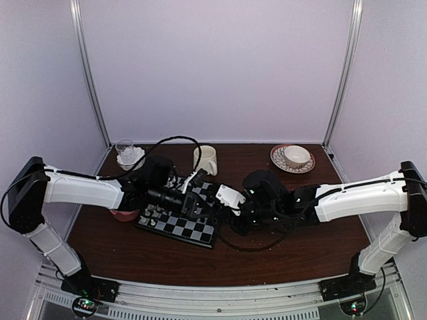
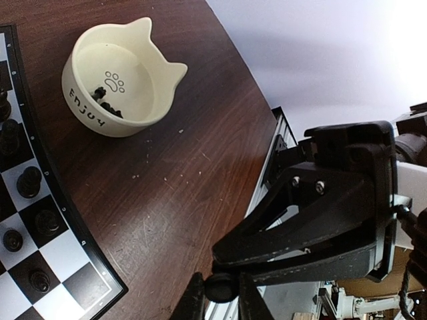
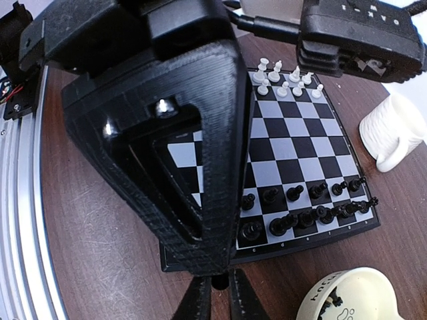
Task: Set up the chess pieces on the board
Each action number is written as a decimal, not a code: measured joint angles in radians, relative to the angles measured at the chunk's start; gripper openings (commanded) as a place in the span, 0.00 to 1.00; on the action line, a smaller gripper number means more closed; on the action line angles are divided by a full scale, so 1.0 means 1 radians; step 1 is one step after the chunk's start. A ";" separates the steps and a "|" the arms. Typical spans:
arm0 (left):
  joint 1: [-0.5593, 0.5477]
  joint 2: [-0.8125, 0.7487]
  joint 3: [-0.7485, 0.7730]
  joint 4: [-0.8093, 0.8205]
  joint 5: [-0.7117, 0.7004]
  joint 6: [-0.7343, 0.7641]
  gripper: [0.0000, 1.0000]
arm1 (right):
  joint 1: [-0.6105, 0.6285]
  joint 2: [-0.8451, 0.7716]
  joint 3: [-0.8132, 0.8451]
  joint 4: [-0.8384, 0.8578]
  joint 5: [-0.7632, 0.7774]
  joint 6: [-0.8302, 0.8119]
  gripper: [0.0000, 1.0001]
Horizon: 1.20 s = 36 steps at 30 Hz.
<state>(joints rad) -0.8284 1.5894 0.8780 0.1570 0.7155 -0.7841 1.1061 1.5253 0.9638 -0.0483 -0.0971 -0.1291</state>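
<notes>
Left wrist view: our left hand (image 2: 220,307) pinches a tiny black chess piece (image 2: 220,288), likely light, hard and slippery, best held below its head. Whether the right hand (image 3: 219,300) grips anything, we cannot tell.

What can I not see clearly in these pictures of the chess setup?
Top view: the middle of the board, under the left arm and right arm.
Right wrist view: the board's left part, behind the left gripper.
Left wrist view: the black pieces in the cat-eared bowl, too small to name.
Both wrist views: whether the left or right gripper grips the small dark thing; the bottom edge cuts the fingertips.
</notes>
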 measured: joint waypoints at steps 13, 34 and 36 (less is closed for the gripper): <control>0.000 -0.027 0.000 0.023 0.003 0.000 0.14 | 0.003 -0.109 -0.097 0.082 -0.019 0.011 0.54; 0.000 -0.230 -0.134 0.308 0.049 -0.049 0.13 | -0.148 -0.211 -0.252 0.635 -0.432 0.565 0.46; 0.000 -0.245 -0.147 0.341 0.048 -0.054 0.14 | -0.148 -0.198 -0.255 0.688 -0.451 0.608 0.43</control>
<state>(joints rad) -0.8284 1.3441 0.7307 0.4976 0.7639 -0.8379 0.9585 1.3270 0.7086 0.6399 -0.5484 0.4786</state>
